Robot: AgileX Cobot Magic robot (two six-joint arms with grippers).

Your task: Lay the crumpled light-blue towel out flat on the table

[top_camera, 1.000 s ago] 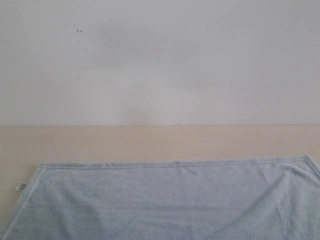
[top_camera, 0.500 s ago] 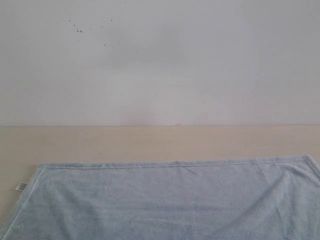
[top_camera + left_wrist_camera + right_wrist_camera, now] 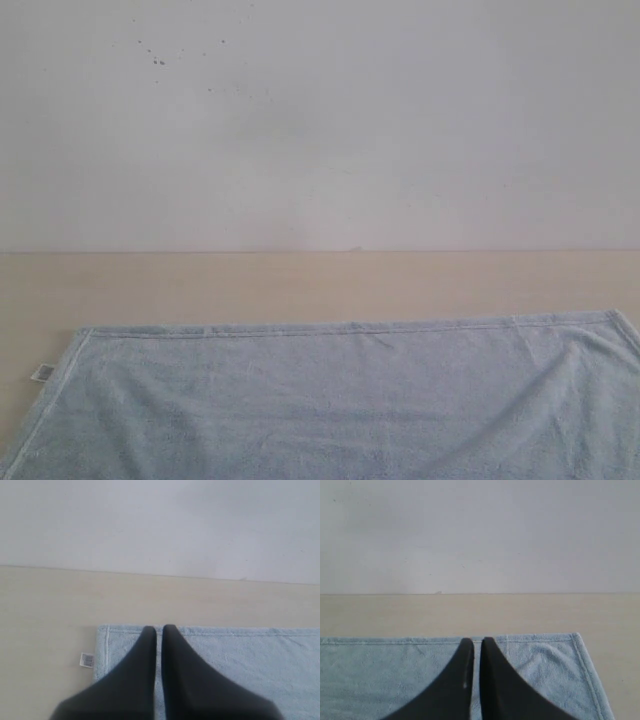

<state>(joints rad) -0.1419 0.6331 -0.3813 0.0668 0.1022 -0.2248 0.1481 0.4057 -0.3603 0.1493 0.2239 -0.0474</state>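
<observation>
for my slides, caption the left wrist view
Shut left gripper held high, short of the far hem of the flat towel, white tag beside its corner, table beyond

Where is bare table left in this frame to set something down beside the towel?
A bare strip of table runs full width between the towel's far hem and the wall. A narrow wedge lies left of the towel, by its white tag. The near part is all towel.

The pale blue towel [image 3: 340,400] lies spread nearly flat on the beige surface [image 3: 300,285], its hemmed far edge straight, a white tag [image 3: 43,373] at its left edge.
</observation>
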